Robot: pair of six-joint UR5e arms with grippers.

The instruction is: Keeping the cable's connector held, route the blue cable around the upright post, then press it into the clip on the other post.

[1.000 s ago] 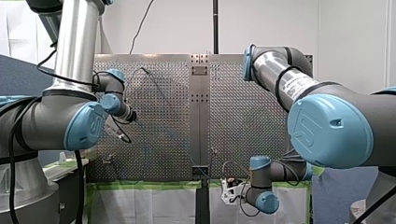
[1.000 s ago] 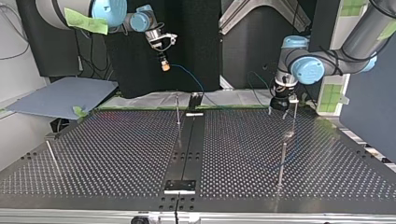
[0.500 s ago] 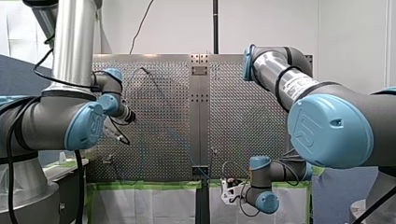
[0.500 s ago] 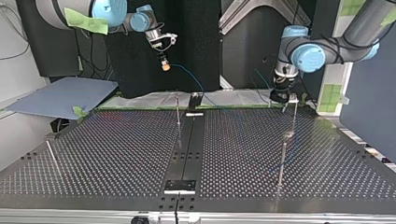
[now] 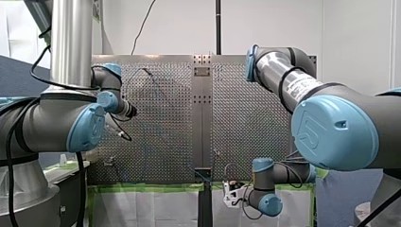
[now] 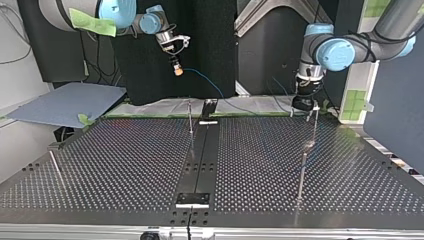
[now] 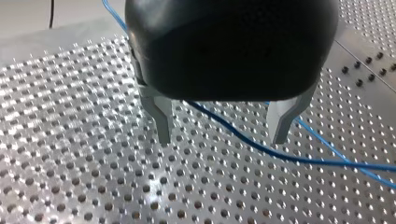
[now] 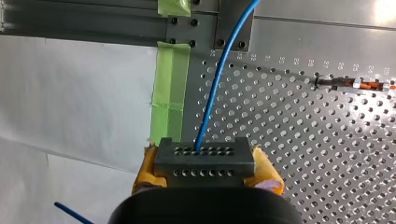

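While my right gripper [image 8: 205, 169] was pinching the connector [image 8: 204, 156] between its yellow pads [image 8: 145, 169], the blue cable [image 8: 215, 79] ran straight out of the connector's face and off over the perforated table [image 8: 289, 140]. Hold looked sound.

Well away from the connector along that run, my left gripper [image 7: 221, 135] hung close over the table with its metal fingers [image 7: 161, 116] spread, gripping nothing. The cable passed under it, its long axis slanting across the gap between the fingers. Resting on the table or just clear of it: couldn't tell.

A thin upright post [image 6: 314, 122] stood just beside the left gripper in the top view. So the left arm was the nearer one for routing, and I judged drop-and-close to be the next call. Couldn't tell which post carries the clip.

Writing: UR logo [image 5: 309, 130] on my right arm's joint cap. The label [image 5: 300, 87] on its tube and the numbers [image 8: 280, 59] stamped along the table were too small to read.
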